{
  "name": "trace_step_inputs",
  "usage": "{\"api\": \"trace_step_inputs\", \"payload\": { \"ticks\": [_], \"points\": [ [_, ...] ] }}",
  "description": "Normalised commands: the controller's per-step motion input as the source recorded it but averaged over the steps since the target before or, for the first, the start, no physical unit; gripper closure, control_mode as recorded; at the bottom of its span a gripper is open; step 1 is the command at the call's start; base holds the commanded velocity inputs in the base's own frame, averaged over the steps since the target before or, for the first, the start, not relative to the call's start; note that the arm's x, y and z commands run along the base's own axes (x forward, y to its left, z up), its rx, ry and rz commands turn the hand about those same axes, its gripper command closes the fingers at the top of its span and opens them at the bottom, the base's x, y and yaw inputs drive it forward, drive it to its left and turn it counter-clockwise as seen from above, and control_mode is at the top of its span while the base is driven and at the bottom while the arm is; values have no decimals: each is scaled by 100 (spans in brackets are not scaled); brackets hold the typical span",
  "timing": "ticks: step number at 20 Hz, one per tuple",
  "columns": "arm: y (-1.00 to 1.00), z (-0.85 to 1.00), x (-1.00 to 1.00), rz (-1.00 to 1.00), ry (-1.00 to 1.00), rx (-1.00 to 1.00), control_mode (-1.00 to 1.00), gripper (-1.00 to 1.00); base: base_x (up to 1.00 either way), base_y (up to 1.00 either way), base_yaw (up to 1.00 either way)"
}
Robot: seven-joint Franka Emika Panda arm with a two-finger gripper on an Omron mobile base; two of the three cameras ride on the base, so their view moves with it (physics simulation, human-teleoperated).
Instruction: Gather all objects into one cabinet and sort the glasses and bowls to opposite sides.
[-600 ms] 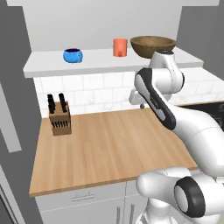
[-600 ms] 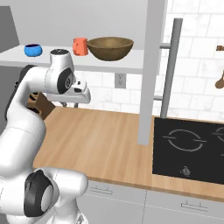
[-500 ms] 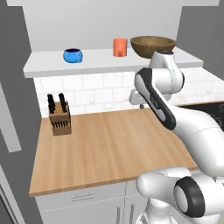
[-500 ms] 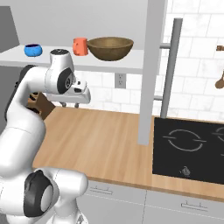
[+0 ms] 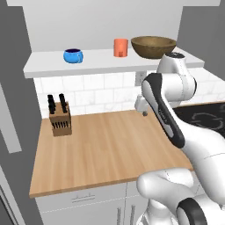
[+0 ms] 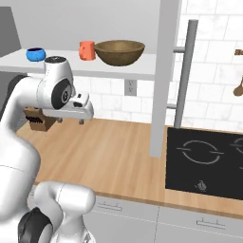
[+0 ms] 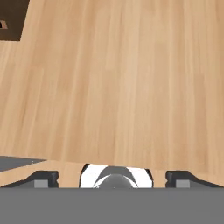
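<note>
On the white floor of the open wall cabinet [image 5: 101, 63] stand a small glossy blue bowl [image 5: 73, 55], one orange cup [image 5: 121, 47] and a wide brown wooden bowl [image 5: 153, 46] at the right. From the other side they appear as blue bowl [image 6: 35, 54], orange cup [image 6: 87, 50] and wooden bowl [image 6: 119, 51]. The other orange cup is out of view. My gripper [image 5: 143, 111] [image 6: 70, 121] hangs below the shelf, pointing down over the wooden counter [image 7: 122, 87]. It is open, its fingertips [image 7: 42, 177] spread wide with nothing between them.
A wooden knife block [image 5: 59, 118] with black handles stands at the counter's back left. A grey cabinet door panel [image 6: 166, 71] hangs open edge-on right of the wooden bowl, and another [image 5: 13, 88] is at the far left. A black cooktop [image 6: 204, 161] lies to the right.
</note>
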Motion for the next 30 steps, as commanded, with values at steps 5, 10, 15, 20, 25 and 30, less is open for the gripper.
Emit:
{"api": "trace_step_inputs", "payload": {
  "ticks": [5, 10, 15, 20, 25, 30],
  "points": [
    [-9, 15, -52, -2, 0, 0, -100, -100, 0, 0, 0],
    [-8, 27, -50, -2, 0, 0, -100, -100, 0, 0, 0],
    [-4, 37, -64, -3, -2, 0, -100, -100, 0, 0, 0],
    [-12, 33, -57, -4, -5, 0, -100, -100, 0, 0, 0],
    [-17, 26, -27, -4, -8, 0, -100, -100, 0, 0, 0],
    [-5, 23, -28, -3, -5, 0, 100, -100, -12, 0, 0]
  ]
}}
